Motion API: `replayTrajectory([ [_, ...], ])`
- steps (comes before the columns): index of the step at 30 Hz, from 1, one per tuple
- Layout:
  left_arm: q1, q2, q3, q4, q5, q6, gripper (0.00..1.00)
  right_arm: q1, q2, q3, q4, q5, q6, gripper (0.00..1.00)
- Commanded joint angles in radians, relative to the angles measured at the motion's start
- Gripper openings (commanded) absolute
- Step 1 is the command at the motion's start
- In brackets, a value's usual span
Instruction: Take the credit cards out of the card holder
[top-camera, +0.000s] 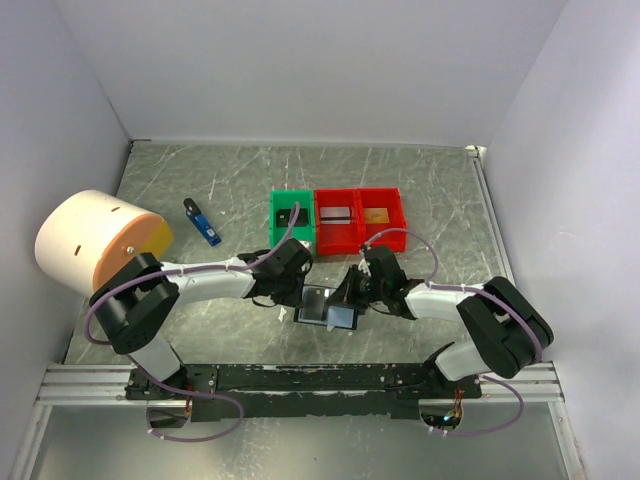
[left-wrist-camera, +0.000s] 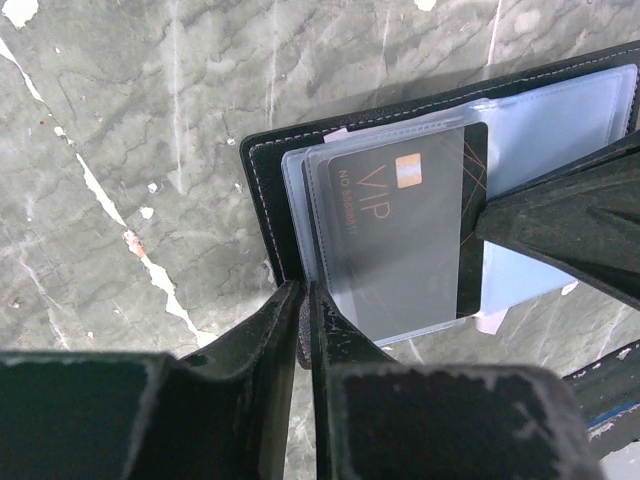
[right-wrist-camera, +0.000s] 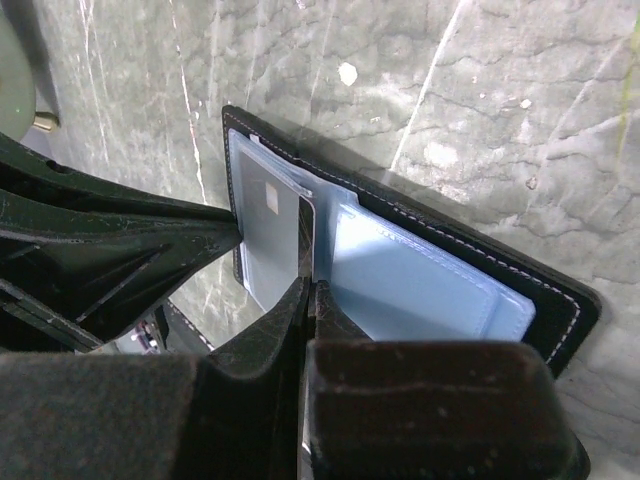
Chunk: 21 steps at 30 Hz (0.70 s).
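The card holder (top-camera: 322, 312) lies open on the table between both arms, its black cover (left-wrist-camera: 262, 200) and pale blue sleeves (right-wrist-camera: 420, 285) facing up. A black credit card (left-wrist-camera: 400, 230) marked VIP sits in a clear sleeve, its right edge sticking out. My left gripper (left-wrist-camera: 303, 300) is shut on the holder's lower left edge. My right gripper (right-wrist-camera: 314, 292) is shut on the card's exposed black edge (right-wrist-camera: 307, 235), and one of its fingers (left-wrist-camera: 560, 220) reaches in from the right in the left wrist view. In the top view the left gripper (top-camera: 300, 303) and the right gripper (top-camera: 351, 297) flank the holder.
Behind the holder stand a green bin (top-camera: 291, 219) holding a dark card and two red bins (top-camera: 340, 220) (top-camera: 383, 215) holding a silvery and an orange-gold card. A blue and black stick (top-camera: 203, 222) lies at the left, beside a large white and orange cylinder (top-camera: 95, 245).
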Motion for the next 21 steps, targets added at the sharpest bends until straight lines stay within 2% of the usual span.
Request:
replayTrajectory([
  [1, -0.009, 0.009, -0.001, -0.050, -0.030, 0.004, 0.21, -0.017, -0.023, -0.008, -0.021, -0.003, -0.023, 0.00],
  [13, -0.011, -0.032, 0.002, -0.044, -0.028, -0.010, 0.26, -0.018, 0.003, -0.005, -0.022, -0.020, -0.029, 0.00],
  [21, -0.012, -0.105, 0.010, 0.011, 0.026, -0.022, 0.39, -0.019, 0.007, -0.001, -0.031, -0.013, -0.036, 0.00],
])
